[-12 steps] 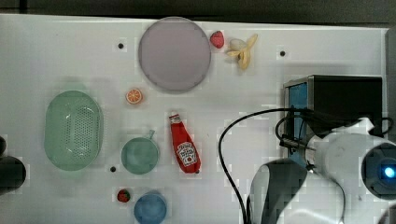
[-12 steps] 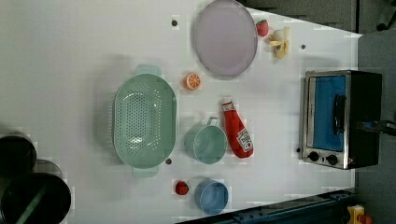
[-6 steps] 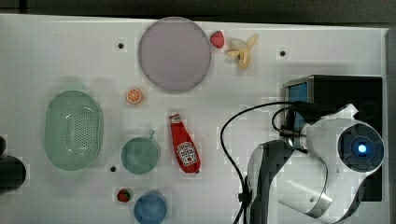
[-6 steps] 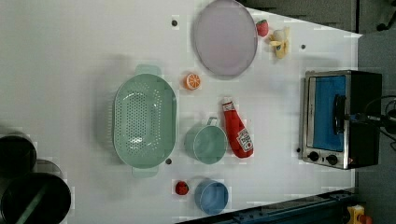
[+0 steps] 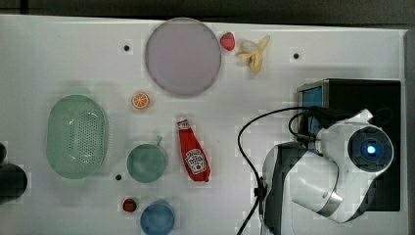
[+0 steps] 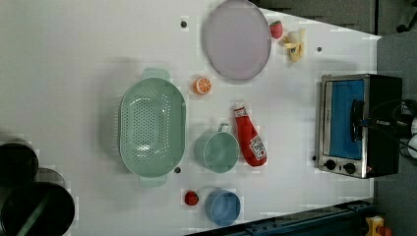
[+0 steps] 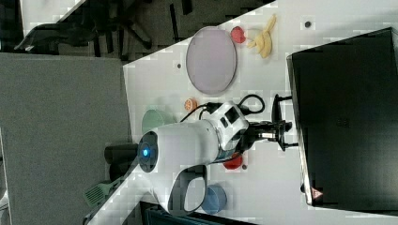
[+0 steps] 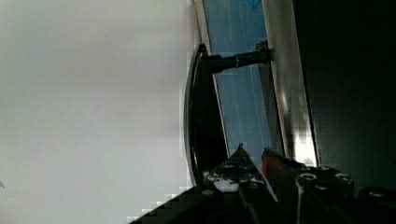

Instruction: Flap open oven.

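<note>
Tool (image 7: 281, 127) at dark bar handle (image 6: 355, 120) of boxy silver-framed toaster oven (image 6: 378, 96) with blue glass door, fingers nearly together between handle and door. Oven door closed, oven at white worktop (image 6: 74, 59) edge, the left view's right.

**White table, crowded top**

The white table (image 5: 58, 54) carries the oven (image 6: 361, 125) near one end, a lilac plate (image 5: 182, 56), green colander (image 5: 77, 136), green cup (image 5: 146, 163), ketchup bottle (image 5: 194, 156), blue bowl (image 5: 157, 219), banana (image 5: 254, 53), orange slice (image 5: 140, 101) and strawberries.

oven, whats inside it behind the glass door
The oven door is closed. Through its blue-tinted glass no rack or food can be made out; the tint hides the inside. The dark handle stands off the glass, with the gripper at it.
</note>
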Motion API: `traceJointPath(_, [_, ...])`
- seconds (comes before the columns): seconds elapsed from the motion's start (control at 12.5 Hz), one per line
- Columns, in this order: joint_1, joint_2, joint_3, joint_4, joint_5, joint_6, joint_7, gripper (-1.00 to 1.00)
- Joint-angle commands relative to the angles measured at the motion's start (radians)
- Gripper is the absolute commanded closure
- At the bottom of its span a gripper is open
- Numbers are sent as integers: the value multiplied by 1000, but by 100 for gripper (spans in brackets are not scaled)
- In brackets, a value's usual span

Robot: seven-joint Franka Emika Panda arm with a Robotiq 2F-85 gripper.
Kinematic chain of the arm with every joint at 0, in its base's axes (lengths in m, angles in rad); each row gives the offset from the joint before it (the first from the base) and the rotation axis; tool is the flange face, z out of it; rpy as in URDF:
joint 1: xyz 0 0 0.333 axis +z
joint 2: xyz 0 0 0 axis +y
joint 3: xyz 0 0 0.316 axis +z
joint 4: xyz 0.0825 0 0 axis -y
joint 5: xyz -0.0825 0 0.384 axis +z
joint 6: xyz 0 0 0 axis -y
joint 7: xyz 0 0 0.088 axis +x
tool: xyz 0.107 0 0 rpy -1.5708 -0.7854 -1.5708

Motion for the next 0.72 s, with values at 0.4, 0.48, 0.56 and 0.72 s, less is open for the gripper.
traceJointPath(0.4, [24, 25, 22, 9, -83, 5, 16, 65])
traceJointPath(0.48, [32, 25, 27, 7, -138, 1, 65, 65])
traceJointPath(0.56, [41, 25, 33, 3, -205, 1, 125, 65])
traceJointPath(0.72, [62, 26, 55, -7, -353, -13, 254, 65])
